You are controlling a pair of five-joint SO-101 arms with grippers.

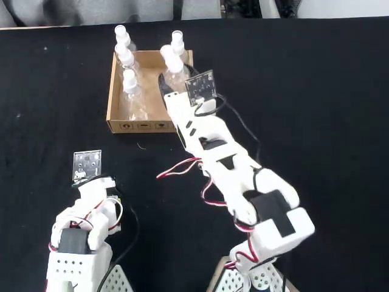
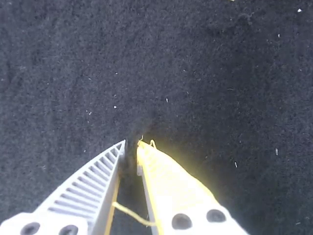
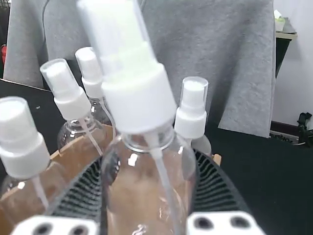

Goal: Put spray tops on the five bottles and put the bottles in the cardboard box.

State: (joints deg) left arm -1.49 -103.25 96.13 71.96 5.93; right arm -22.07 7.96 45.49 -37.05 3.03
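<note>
Your right pincer (image 3: pixel 151 169) is clamped on one bottle (image 3: pixel 146 200). Its two fingers (image 3: pixel 83 188) press the clear body from either side, below the white top (image 3: pixel 129 83). In the high view, the pincer is in the right part of the one box (image 1: pixel 112 91), and the gripped bottle is inside the walls. You cannot tell whether its base touches the box floor.

You have five bottles in all, each with a top on: the gripped one and four others (image 1: pixel 129 82) standing in the box. Three of those stand in a row to the pincer's left, along the opposite wall. The fourth stands just beyond the fingertips.

Your left pincer (image 2: pixel 131 147) hangs over the black table (image 2: pixel 220 73), well apart from the right pincer and the box. Its tips are all but touching, with nothing between them.
</note>
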